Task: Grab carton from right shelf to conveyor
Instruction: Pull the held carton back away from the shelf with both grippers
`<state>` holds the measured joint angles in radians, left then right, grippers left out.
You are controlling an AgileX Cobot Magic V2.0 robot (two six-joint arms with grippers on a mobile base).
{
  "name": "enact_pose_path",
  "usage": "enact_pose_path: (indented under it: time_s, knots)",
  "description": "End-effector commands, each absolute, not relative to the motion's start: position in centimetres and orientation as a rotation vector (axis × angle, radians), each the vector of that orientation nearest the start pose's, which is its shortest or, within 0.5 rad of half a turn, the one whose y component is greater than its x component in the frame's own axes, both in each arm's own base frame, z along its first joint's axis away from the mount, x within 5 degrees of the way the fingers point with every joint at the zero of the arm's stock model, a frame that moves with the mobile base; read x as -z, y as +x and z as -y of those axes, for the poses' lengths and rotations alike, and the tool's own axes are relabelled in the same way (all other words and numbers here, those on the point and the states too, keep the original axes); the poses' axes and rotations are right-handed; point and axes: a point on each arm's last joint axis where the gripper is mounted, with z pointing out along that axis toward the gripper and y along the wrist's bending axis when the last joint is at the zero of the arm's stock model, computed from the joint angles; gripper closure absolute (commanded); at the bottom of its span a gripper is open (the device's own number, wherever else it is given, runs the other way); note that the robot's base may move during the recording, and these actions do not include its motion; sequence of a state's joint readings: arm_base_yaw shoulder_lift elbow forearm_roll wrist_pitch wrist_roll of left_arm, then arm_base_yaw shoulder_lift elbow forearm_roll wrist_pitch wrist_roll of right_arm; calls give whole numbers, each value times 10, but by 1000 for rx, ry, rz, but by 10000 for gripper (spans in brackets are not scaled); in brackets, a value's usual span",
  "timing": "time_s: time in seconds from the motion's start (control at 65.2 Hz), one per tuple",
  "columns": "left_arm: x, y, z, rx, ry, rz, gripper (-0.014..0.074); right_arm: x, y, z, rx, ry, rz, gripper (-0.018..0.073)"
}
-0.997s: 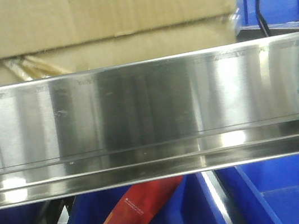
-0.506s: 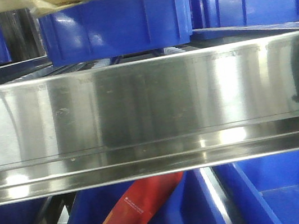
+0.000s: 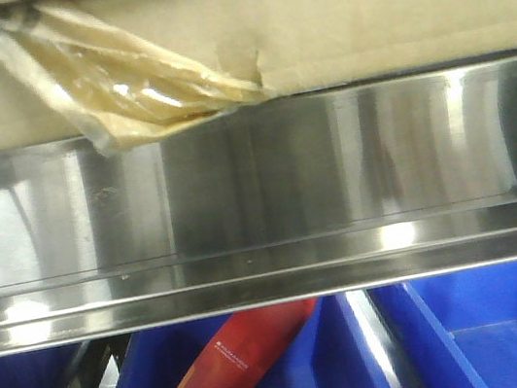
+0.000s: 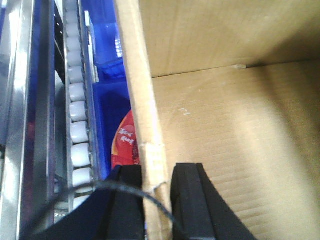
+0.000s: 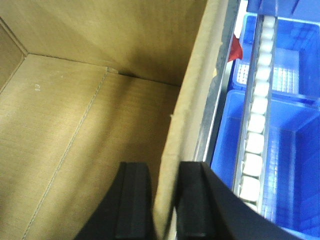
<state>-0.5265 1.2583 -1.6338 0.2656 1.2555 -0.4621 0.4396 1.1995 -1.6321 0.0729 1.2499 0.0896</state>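
Observation:
The brown carton (image 3: 357,11) fills the top of the front view, its lower edge just above the steel rail (image 3: 257,184). A strip of loose clear tape (image 3: 143,84) hangs from its left side. In the left wrist view my left gripper (image 4: 155,200) is shut on the carton's left wall, with the open carton (image 4: 240,125) inside to the right. In the right wrist view my right gripper (image 5: 164,200) is shut on the carton's right wall, with the carton's inside (image 5: 75,100) to the left.
White conveyor rollers (image 4: 80,115) run along the left of the carton, and more rollers (image 5: 257,115) along its right. Blue bins (image 3: 497,333) sit below the rail, one holding a red packet (image 3: 228,376). A blue bin (image 5: 295,145) lies beyond the right rollers.
One second ago the carton covered the top of the front view. Half a second ago only its bottom edge showed, with blue bins behind. Now it has come down to the rail again.

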Motion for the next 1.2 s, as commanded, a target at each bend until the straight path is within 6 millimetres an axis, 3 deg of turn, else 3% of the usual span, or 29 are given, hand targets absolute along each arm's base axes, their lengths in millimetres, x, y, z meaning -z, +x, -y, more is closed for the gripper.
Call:
enact_pose_path:
  time_s: [0.0, 1.181]
  knots:
    - [-486, 202, 91, 179, 56, -2250, 614, -489, 181, -92, -363, -428, -2236, 619]
    - [-489, 201, 90, 185, 54, -2241, 614, -492, 183, -93, -373, -417, -2191, 619]
